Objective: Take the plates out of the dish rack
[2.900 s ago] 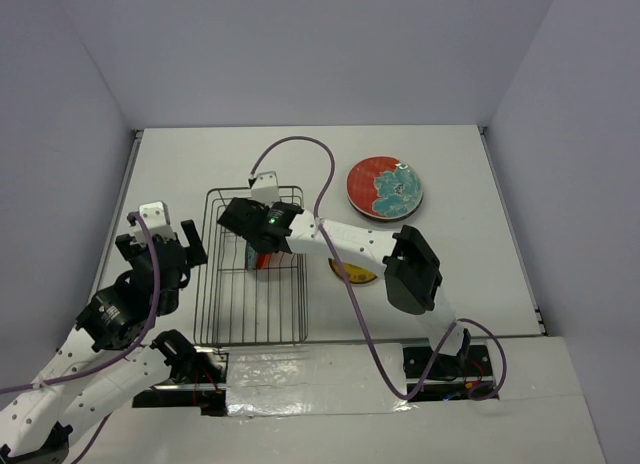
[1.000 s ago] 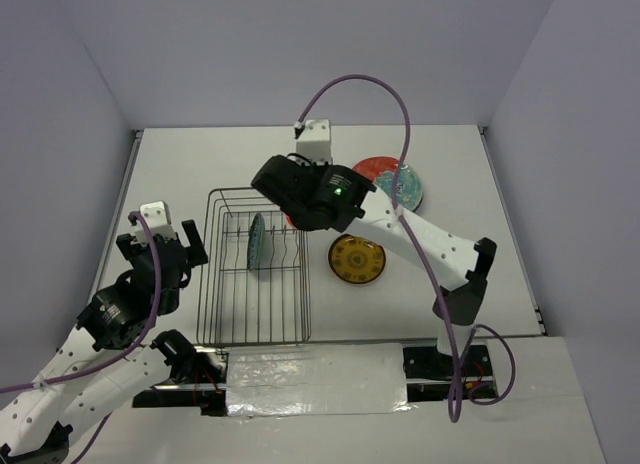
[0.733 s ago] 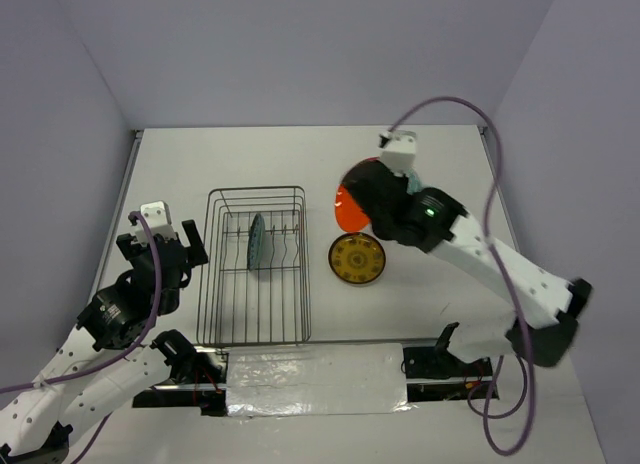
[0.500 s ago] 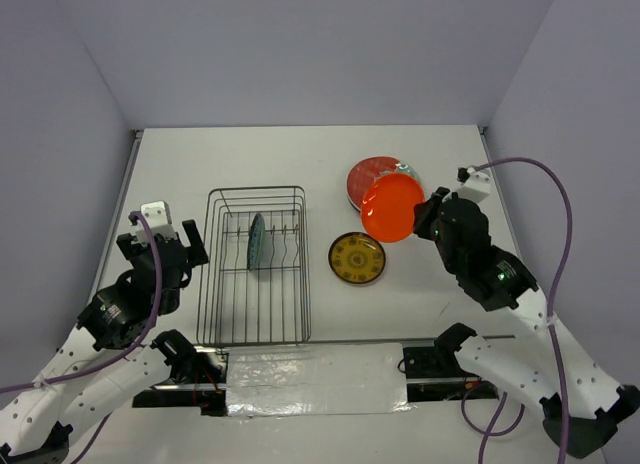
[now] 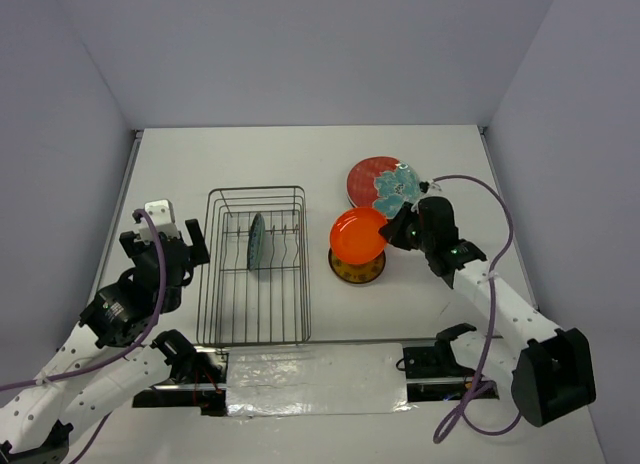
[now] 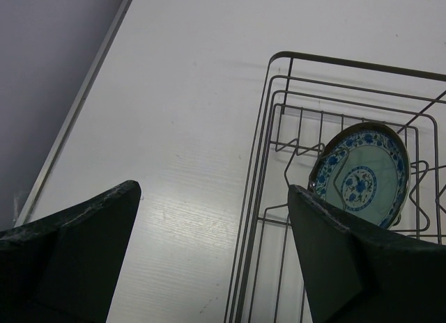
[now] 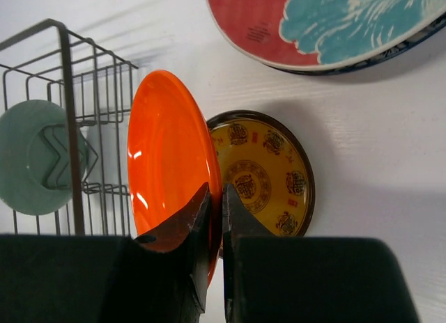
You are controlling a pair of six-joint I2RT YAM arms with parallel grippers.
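The orange plate (image 5: 357, 236) has swung over the yellow plate (image 5: 362, 275), pinched in right fingers (image 7: 182, 229); left fingers (image 6: 73, 239) spread.

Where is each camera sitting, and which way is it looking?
Top external: above and behind the arms, looking down on the table; both arms, left gripper and right gripper show.
Left wrist: on the left wrist, looking down at the dish rack and the blue patterned plate standing inside; its open fingers show.
Right wrist: on the right wrist, looking down at the yellow plate and red flowered plate; its fingers, shut on the orange plate, show.
Shared: both wrist views see the rack and that standing plate.
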